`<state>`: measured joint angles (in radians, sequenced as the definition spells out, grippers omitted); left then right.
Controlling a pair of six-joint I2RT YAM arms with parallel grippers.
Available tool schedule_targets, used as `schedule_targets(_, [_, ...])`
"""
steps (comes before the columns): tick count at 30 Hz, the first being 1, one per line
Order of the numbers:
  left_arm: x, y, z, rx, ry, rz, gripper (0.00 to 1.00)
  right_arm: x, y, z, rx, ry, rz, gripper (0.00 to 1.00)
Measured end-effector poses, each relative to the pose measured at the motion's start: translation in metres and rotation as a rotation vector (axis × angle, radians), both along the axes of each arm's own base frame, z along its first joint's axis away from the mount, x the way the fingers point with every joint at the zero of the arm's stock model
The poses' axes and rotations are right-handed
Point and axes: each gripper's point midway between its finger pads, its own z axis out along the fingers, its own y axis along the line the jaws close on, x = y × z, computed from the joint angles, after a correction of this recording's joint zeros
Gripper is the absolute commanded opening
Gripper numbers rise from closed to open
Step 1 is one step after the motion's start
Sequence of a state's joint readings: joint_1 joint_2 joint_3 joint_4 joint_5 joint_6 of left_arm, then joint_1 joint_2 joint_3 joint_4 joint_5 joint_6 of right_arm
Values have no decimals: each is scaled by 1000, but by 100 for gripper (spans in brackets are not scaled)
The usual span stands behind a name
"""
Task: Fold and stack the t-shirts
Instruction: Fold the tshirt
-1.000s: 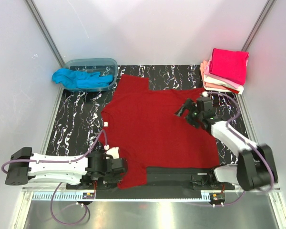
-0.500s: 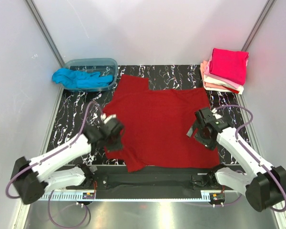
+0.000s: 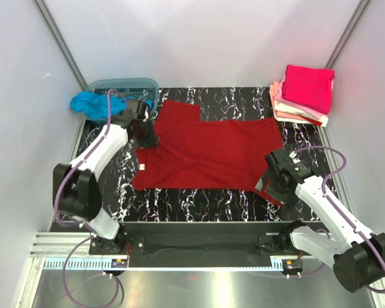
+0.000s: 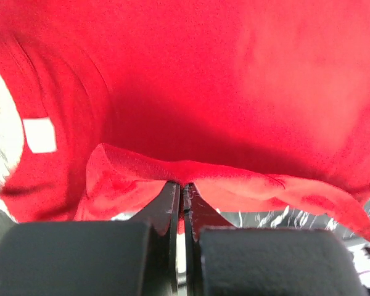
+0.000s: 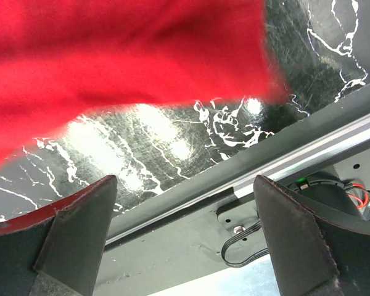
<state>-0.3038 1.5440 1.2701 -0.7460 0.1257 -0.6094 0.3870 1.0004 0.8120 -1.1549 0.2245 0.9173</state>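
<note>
Left claw [image 4: 182,188] pinches soft dark red t-shirt [image 3: 205,151] hem; right claw [image 5: 184,185] gapes wide.

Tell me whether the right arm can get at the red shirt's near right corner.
Likely yes: its open fingers hang right at that corner of the dark red shirt, nothing in between.

Dark red t-shirt [image 3: 205,154] of soft, matt cloth on a glossy black counter [image 3: 179,200], veined white like polished marble. The tub [image 3: 125,81] is translucent blue-grey plastic, and the near rail [image 3: 199,264] is dull silver metal.
</note>
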Motion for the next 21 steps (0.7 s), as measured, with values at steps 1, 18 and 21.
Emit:
schedule_targets(1, [10,6,-4,-2,8,11,0,-1,0,-2,1,4,-4,100])
schedule_targets(18, [5,20,-41,2,83,-66,0,53,-46,-28,27,-72,-333,81])
schedule_targets(21, [2,20,-43,-4,80,-81,0,60,-49,-37,18,-53,-326,70])
